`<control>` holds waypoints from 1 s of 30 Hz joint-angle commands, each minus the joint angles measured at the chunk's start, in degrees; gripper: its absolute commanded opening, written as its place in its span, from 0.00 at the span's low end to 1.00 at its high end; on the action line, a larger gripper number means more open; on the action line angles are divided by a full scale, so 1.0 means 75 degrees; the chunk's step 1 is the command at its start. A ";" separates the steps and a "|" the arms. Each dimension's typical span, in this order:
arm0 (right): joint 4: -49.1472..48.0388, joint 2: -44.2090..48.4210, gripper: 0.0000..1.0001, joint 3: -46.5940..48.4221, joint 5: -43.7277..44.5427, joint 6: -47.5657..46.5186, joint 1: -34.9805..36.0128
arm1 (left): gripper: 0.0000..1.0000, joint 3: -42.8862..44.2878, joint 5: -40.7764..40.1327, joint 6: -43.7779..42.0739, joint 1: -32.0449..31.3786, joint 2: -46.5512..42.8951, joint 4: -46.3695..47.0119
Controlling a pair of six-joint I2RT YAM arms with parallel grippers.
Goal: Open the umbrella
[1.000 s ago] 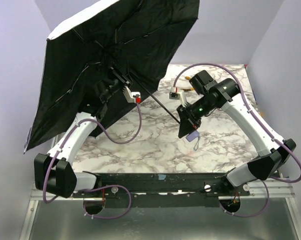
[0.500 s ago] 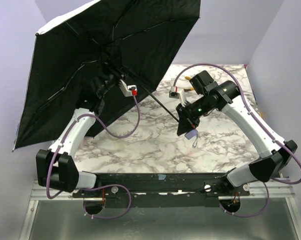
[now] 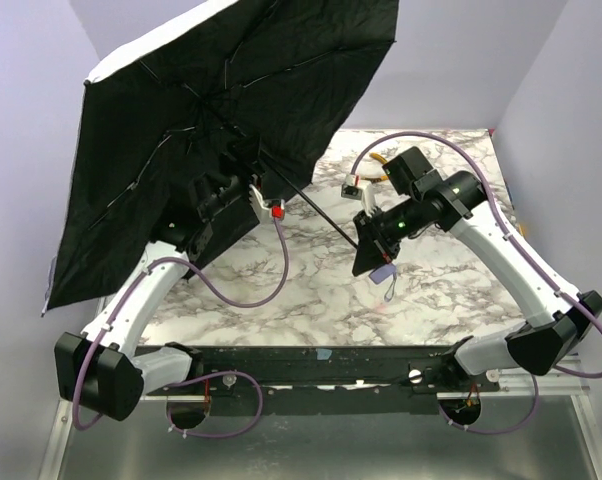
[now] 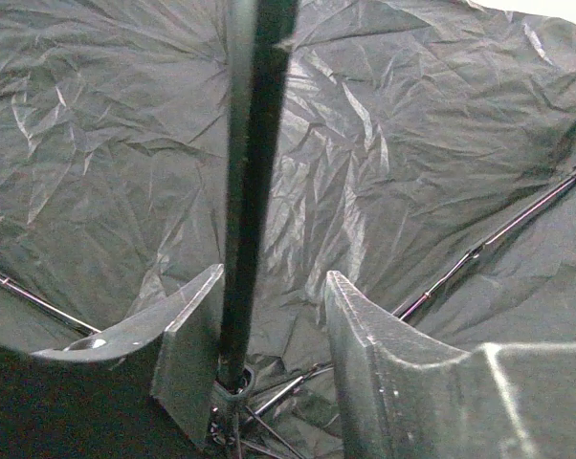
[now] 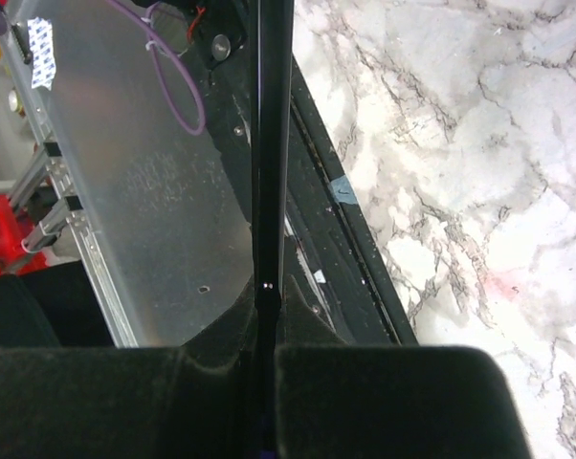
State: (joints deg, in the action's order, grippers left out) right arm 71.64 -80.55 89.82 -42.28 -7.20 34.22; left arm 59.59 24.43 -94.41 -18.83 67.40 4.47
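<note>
The umbrella (image 3: pixel 231 90) is spread open at the back left, its black lining facing the top view and a pale edge along its upper left rim. Its thin black shaft (image 3: pixel 316 210) slants down to my right gripper (image 3: pixel 367 243), which is shut on it just above the lavender handle knob (image 3: pixel 384 270). The right wrist view shows the shaft (image 5: pixel 271 143) pinched between the fingers of the right gripper (image 5: pixel 269 308). My left gripper (image 3: pixel 243 165) is inside the canopy. Its jaws (image 4: pixel 274 277) are open around the shaft (image 4: pixel 250 172), which lies against the left finger (image 4: pixel 188 335) above the runner (image 4: pixel 229 387).
The marble tabletop (image 3: pixel 431 290) lies under the right arm. A black rail (image 3: pixel 311 360) and a metal plate (image 3: pixel 311 445) run along the near edge. Purple walls close in at the sides and back. The canopy overhangs the table's left side and hides it.
The canopy swung left and slightly up, then came back right and down near where it was. My left wrist dropped and shifted right along the shaft. The right gripper kept its hold.
</note>
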 commanded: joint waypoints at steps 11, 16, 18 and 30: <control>-0.0853 0.0598 0.01 -0.0005 -0.0492 -0.0296 0.0043 | 0.30 -0.0032 -0.1146 0.1940 0.0436 0.0545 0.0786; -0.0585 0.0667 0.01 -0.0027 -0.0380 -0.0501 0.0043 | 0.30 0.0182 -0.1230 0.2094 0.0878 0.0685 0.0974; -0.0467 0.0686 0.01 -0.0045 -0.0312 -0.0607 0.0044 | 0.26 0.0278 -0.1175 0.2065 0.1049 0.0742 0.0949; 0.1007 0.0469 0.01 -0.0506 0.0785 -0.2170 0.0044 | 0.17 0.1302 -0.1662 0.0655 0.1779 0.1621 0.1750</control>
State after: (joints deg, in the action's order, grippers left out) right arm 68.60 -79.96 87.90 -37.71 -10.28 34.00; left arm 64.84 26.35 -87.88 -13.74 76.47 15.57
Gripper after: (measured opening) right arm 0.040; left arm 0.232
